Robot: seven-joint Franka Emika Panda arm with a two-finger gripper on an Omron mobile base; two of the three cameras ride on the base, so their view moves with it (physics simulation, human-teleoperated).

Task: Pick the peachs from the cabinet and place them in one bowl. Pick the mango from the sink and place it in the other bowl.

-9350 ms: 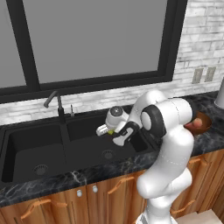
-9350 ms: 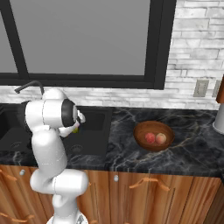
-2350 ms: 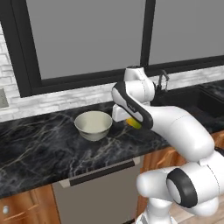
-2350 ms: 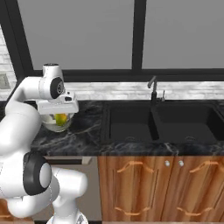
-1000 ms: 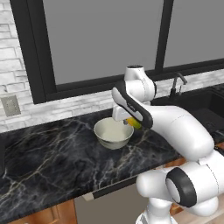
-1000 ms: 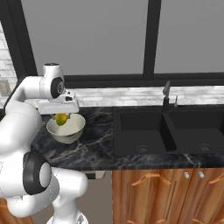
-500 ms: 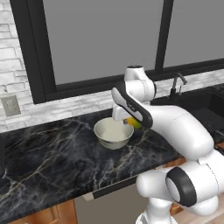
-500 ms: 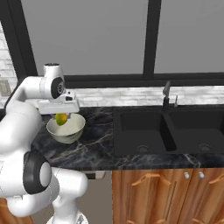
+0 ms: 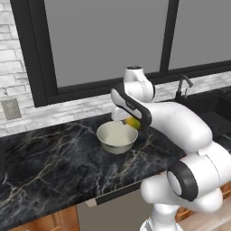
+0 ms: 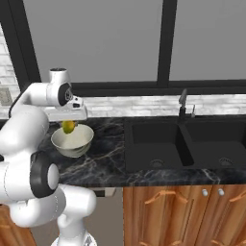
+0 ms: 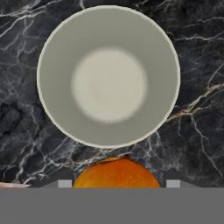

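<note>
Above the black marbled tabletop [image 9: 54, 167], the white arm's end effector [image 9: 131, 122] stands clamped on the small oval yellow-green mango [image 10: 69, 127], poised over the near rim of the pale glossy round bowl [image 11: 108, 82] rather than its centre. The risk from here looks plain: let go this far off-centre and the fruit could clip the rim (or tip the light bowl) and roll off across the stone toward the black double-basin sink [image 10: 185, 144].

A black marble worktop [image 9: 49, 167] with white veining runs below a dark-framed window [image 9: 103, 40]. A white brick backsplash [image 9: 13, 85] carries a grey wall outlet [image 9: 11, 108]. Brown wooden cabinet doors [image 10: 182, 211] sit under the worktop
</note>
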